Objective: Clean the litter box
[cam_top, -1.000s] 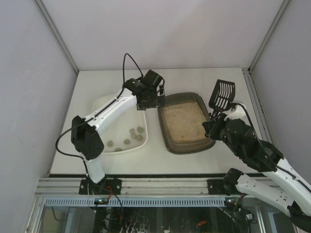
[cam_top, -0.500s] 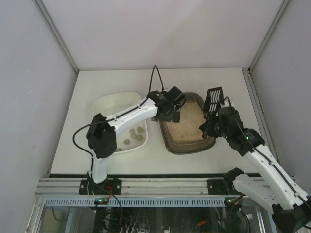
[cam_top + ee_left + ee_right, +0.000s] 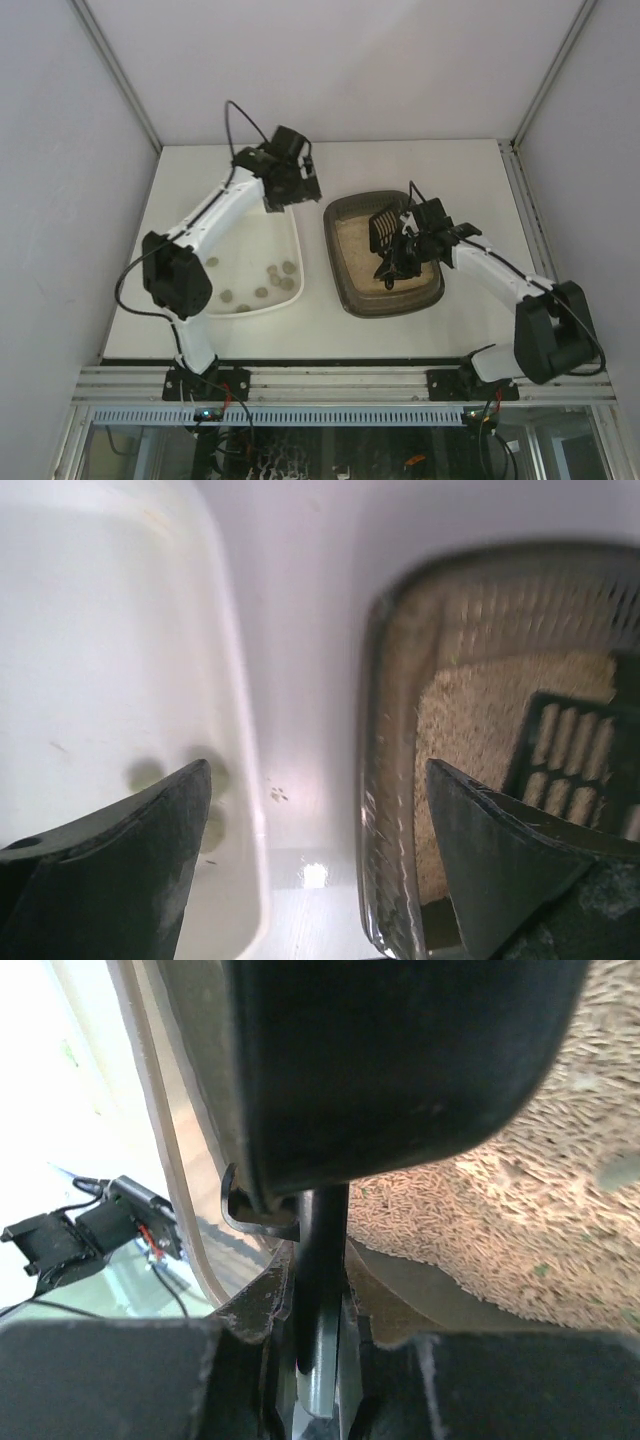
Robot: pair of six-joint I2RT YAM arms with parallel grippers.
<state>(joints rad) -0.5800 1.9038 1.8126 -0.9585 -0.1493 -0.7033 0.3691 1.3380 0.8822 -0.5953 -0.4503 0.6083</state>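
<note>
A white table sits inside pale grey panel walls, and the litter box lies on its right half, long side running near to far, with beige litter spread over its floor. Above the litter, a black slotted scoop tilts over the left-far part of the box, and the right gripper is clamped tight on its thin handle, with the right arm reaching in from the near right. Just left of the box, with a narrow strip of table between them, lies a white tray with several small round grey clumps at its near-right end. The left gripper hangs over the tray's far-right corner, fingers spread wide and holding nothing.
</note>
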